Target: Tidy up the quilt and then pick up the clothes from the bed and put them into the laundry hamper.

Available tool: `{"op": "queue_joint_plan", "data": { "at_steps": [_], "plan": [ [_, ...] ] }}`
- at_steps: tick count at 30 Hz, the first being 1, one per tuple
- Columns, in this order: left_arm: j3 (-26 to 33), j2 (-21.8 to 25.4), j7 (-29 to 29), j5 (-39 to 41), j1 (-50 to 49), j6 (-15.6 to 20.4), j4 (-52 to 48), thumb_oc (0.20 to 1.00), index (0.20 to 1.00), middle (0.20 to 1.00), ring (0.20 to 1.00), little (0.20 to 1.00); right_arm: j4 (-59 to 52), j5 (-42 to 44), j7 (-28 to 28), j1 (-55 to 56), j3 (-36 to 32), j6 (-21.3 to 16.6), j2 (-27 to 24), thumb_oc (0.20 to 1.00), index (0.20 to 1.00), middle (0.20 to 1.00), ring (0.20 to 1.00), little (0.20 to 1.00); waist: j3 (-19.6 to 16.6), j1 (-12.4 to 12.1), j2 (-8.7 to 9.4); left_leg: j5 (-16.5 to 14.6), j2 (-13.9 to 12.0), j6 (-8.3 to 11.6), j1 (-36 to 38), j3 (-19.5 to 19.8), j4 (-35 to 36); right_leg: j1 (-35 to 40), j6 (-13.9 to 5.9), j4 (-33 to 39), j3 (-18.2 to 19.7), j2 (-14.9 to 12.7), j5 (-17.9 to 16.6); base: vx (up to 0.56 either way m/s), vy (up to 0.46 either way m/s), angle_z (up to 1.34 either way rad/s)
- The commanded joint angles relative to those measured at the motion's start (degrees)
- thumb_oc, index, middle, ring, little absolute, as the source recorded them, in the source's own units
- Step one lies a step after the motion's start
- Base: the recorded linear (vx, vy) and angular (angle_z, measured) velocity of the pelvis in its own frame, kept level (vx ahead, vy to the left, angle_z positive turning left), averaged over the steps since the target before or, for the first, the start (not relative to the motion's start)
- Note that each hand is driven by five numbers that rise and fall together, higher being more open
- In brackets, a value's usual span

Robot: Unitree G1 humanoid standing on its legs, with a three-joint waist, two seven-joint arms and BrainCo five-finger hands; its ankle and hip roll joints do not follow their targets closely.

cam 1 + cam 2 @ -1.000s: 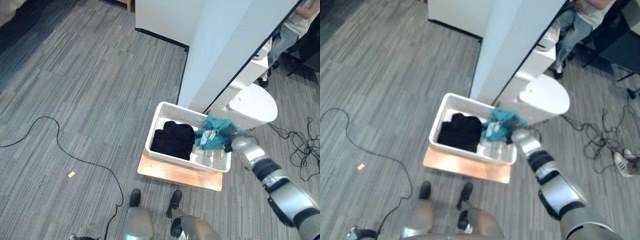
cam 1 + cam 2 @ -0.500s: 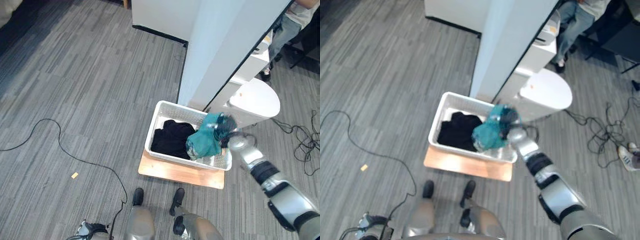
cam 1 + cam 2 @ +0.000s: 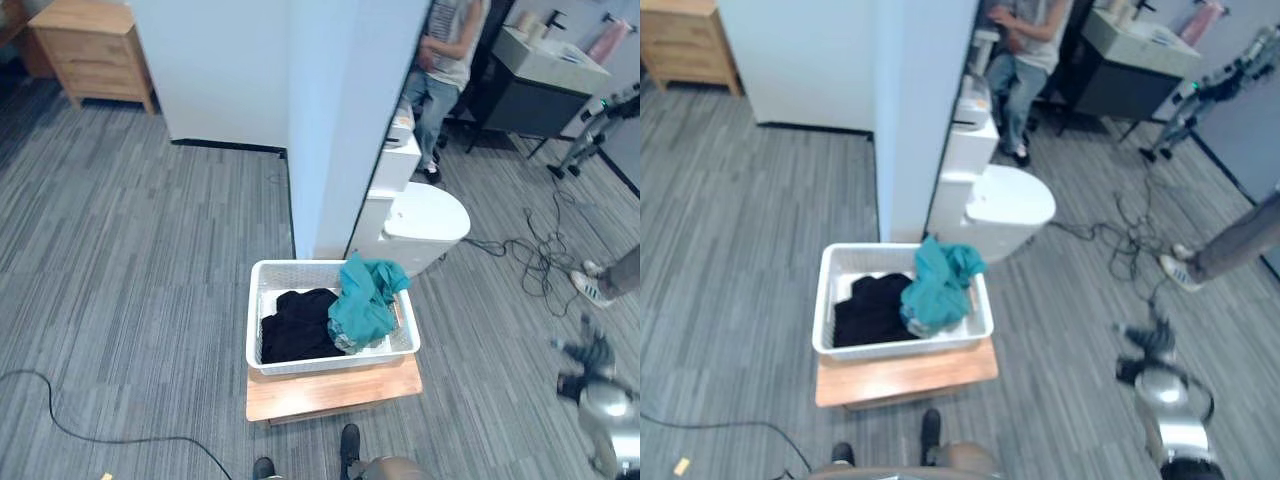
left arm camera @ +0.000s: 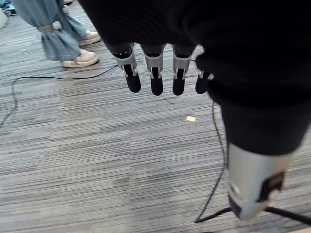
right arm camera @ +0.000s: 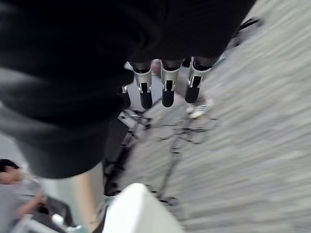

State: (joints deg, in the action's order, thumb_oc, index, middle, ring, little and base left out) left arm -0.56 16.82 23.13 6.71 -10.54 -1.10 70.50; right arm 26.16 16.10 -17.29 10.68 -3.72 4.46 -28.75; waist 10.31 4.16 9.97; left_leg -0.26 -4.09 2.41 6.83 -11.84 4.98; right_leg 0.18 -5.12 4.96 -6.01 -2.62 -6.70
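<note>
Both hands were empty. The right hand (image 3: 1145, 345) was raised and moving fast at the robot's right over the grey floor (image 3: 130, 260), well apart from the hamper, its fingers (image 5: 167, 92) straight and relaxed. The left hand (image 4: 160, 63) also had its fingers (image 4: 155, 82) straight above the floor, holding nothing. The white laundry hamper (image 3: 262, 300) sat on a low wooden platform (image 3: 330, 390) beside a white pillar (image 3: 340, 120) and a toilet (image 3: 425, 215). Inside the hamper lay a black garment (image 3: 298, 325), with a teal garment (image 3: 362, 300) heaped beside it, draped over the far rim. A person (image 3: 450, 50) sat beyond the pillar.
</note>
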Motion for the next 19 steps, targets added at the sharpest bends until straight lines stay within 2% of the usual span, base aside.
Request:
{"op": "queue_joint_plan", "data": {
  "at_steps": [1, 2, 3, 5, 6, 7, 9, 10, 11, 13, 14, 19],
  "plan": [
    [-1.41, -1.71, -5.36, 2.14, 0.48, 8.47, 1.71, 1.0, 1.0, 1.0, 1.0, 1.0, 8.31, 2.22, 3.18, -2.34, 4.89, -4.29, 4.63, 1.0, 1.0, 1.0, 1.0, 1.0, -0.43, -0.51, -2.71, 0.95, -0.49, 1.1, -2.86, 2.26, 0.02, 3.54, -5.1, 0.04, 0.03, -3.36, 1.61, -0.02, 0.043, -0.05],
    [-1.68, -1.75, -5.36, 2.25, 0.58, 8.8, 1.69, 1.0, 1.0, 1.0, 1.0, 1.0, 9.14, 1.49, 3.12, -2.45, 5.03, -3.82, 5.0, 1.0, 1.0, 1.0, 1.0, 1.0, -0.36, -0.52, -2.81, 0.88, -0.45, 1.09, -2.73, 2.27, 0.02, 3.66, -5.09, 0.04, 0.01, -3.38, 1.67, -0.03, 0.077, -0.11],
    [-2.6, -2.17, -5.87, 2.82, 1.16, 9.61, 1.73, 1.0, 1.0, 1.0, 1.0, 1.0, 16.15, 0.57, 2.42, -2.9, 6.75, -5.88, 6.75, 1.0, 1.0, 1.0, 1.0, 1.0, -0.24, -0.78, -3.6, 0.76, -0.14, 0.97, -2.43, 2.4, 0.02, 4.0, -4.96, 0.04, -0.1, -3.48, 1.73, -0.02, 0.06, -0.06],
    [-4.53, -3.09, -6.76, 3.82, 2.53, 11.3, 2.63, 1.0, 1.0, 1.0, 1.0, 1.0, 27.79, 0.1, 1.82, -4.78, 8.82, -5.91, 10.01, 1.0, 1.0, 1.0, 1.0, 1.0, -0.2, -1.43, -4.8, 0.44, 0.35, 0.68, -1.94, 2.8, 0.02, 4.56, -4.73, 0.04, -0.3, -3.61, 2.0, -0.03, 0.072, 0.07],
    [-4.8, -3.21, -6.78, 3.94, 2.67, 11.46, 2.78, 1.0, 1.0, 1.0, 1.0, 1.0, 29.97, -0.52, 1.57, -5.04, 9.0, -7.64, 10.47, 1.0, 1.0, 1.0, 1.0, 1.0, -0.17, -1.5, -4.94, 0.41, 0.4, 0.65, -1.86, 2.84, 0.02, 4.65, -4.69, 0.04, -0.32, -3.62, 2.03, -0.04, 0.083, 0.1],
    [-6.27, -3.98, -7.51, 3.84, 3.66, 13.32, 3.71, 1.0, 1.0, 1.0, 1.0, 1.0, 38.17, -0.98, 1.64, -6.62, 10.13, -4.19, 13.07, 1.0, 1.0, 1.0, 1.0, 1.0, -0.23, -2.02, -5.98, 0.31, 0.71, 0.5, -1.5, 3.18, 0.02, 5.07, -4.45, 0.04, -0.47, -3.64, 2.19, -0.03, 0.076, 0.09],
    [-7.61, -4.65, -8.06, 3.16, 4.45, 14.02, 3.83, 1.0, 1.0, 1.0, 1.0, 1.0, 44.81, -2.81, 1.1, -7.07, 10.64, -3.25, 15.2, 1.0, 1.0, 1.0, 1.0, 1.0, -0.51, -2.41, -7.1, 0.29, 1.03, 0.39, -1.23, 3.64, 0.02, 5.4, -4.22, 0.04, -0.66, -3.66, 2.23, -0.02, 0.083, 0.06],
    [-8.44, -4.91, -8.19, 3.31, 4.73, 14.11, 3.68, 1.0, 1.0, 1.0, 1.0, 1.0, 46.05, -3.04, 1.56, -6.98, 10.76, -3.92, 16.06, 1.0, 1.0, 1.0, 1.0, 1.0, -0.57, -2.36, -7.64, 0.22, 1.24, 0.28, -1.09, 3.91, 0.02, 5.53, -4.17, 0.04, -0.74, -3.7, 2.23, -0.01, 0.081, 0.06],
    [-9.05, -5.28, -8.03, 3.37, 4.92, 14.29, 3.53, 1.0, 1.0, 1.0, 1.0, 1.0, 46.03, -5.84, 4.97, -6.93, 11.18, -4.71, 16.79, 1.0, 1.0, 1.0, 1.0, 1.0, -0.67, -2.2, -8.16, 0.15, 1.45, 0.15, -0.91, 4.14, 0.02, 5.66, -4.08, 0.04, -0.75, -3.72, 2.28, 0.0, 0.082, 0.12],
    [-9.23, -5.64, -7.89, 2.68, 4.82, 13.87, 2.78, 1.0, 1.0, 1.0, 1.0, 1.0, 44.34, -11.55, 2.93, -7.31, 14.18, -5.24, 18.45, 1.0, 1.0, 1.0, 1.0, 1.0, -0.9, -2.02, -8.66, 0.05, 1.83, -0.09, -0.61, 4.34, 0.02, 5.89, -3.99, 0.04, -0.53, -3.81, 2.33, 0.01, 0.063, 0.11],
    [-9.19, -5.53, -8.14, 1.87, 4.73, 13.88, 2.45, 1.0, 1.0, 1.0, 1.0, 1.0, 43.69, -10.95, 2.49, -7.41, 16.15, -5.51, 17.91, 1.0, 1.0, 1.0, 1.0, 1.0, -1.08, -1.93, -8.77, -0.04, 1.92, -0.14, -0.54, 4.39, 0.02, 6.01, -4.03, 0.04, -0.61, -3.9, 2.38, 0.0, 0.029, 0.03],
    [-11.31, -4.35, -8.07, 1.16, 4.11, 14.81, 1.81, 1.0, 1.0, 1.0, 1.0, 1.0, 42.53, -8.9, 5.3, -9.19, 16.89, -4.07, 14.19, 1.0, 1.0, 1.0, 1.0, 1.0, -1.43, -1.91, -8.95, -0.11, 1.96, -0.17, -0.67, 4.81, 0.02, 5.91, -3.77, 0.04, -0.66, -3.71, 2.7, 0.0, 0.0, 0.0]
  ]
}}
